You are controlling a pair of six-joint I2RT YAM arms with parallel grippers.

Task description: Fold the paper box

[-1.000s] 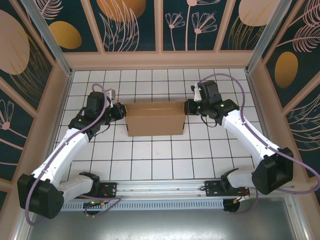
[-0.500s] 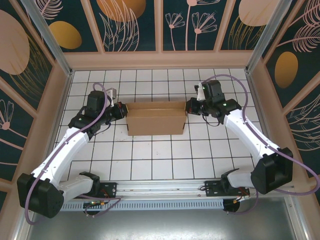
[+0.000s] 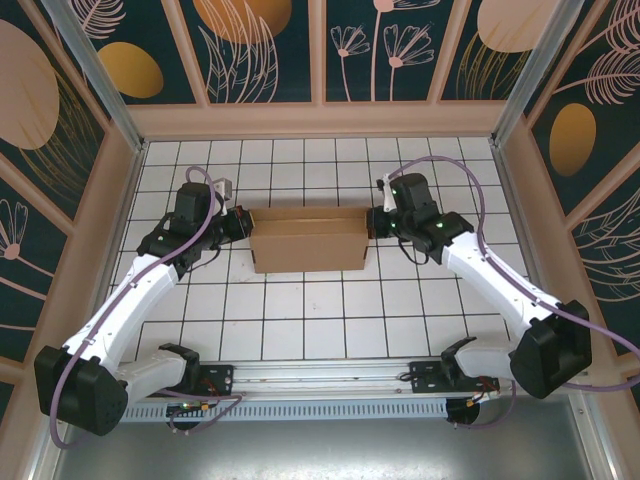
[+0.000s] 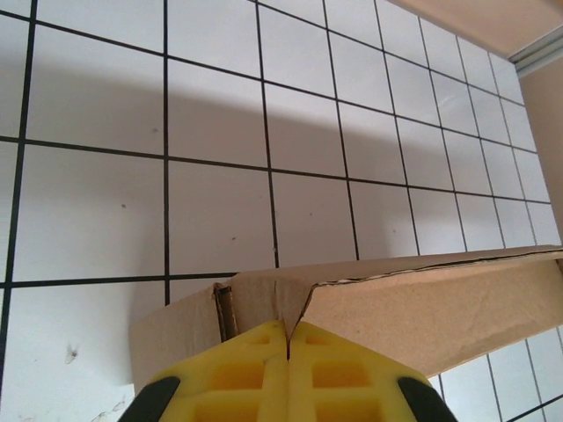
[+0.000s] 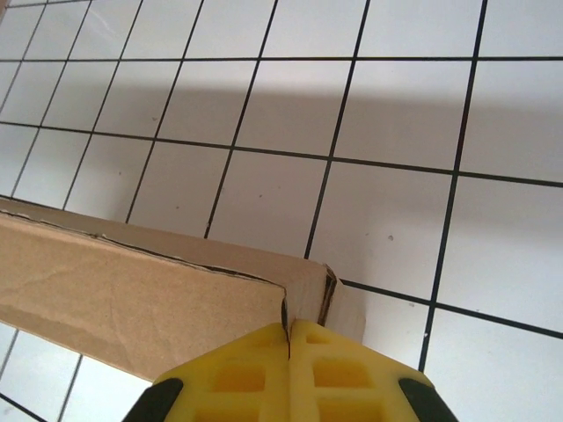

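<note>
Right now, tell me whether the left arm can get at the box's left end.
Probably yes. The left hand, shut, sits with its fingertips right against the box at that end. Nothing that I can see stands between them, so the way looks free.

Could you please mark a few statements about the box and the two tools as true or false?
1. The paper box lies on the tiled table between the two arms. True.
2. The left tool has its jaws wide open. False: they are closed together, at the box's left end.
3. The right tool is closed at the box's right end. True.
4. The box is a flat, unfolded sheet. False: its walls are up, in box form.
</note>
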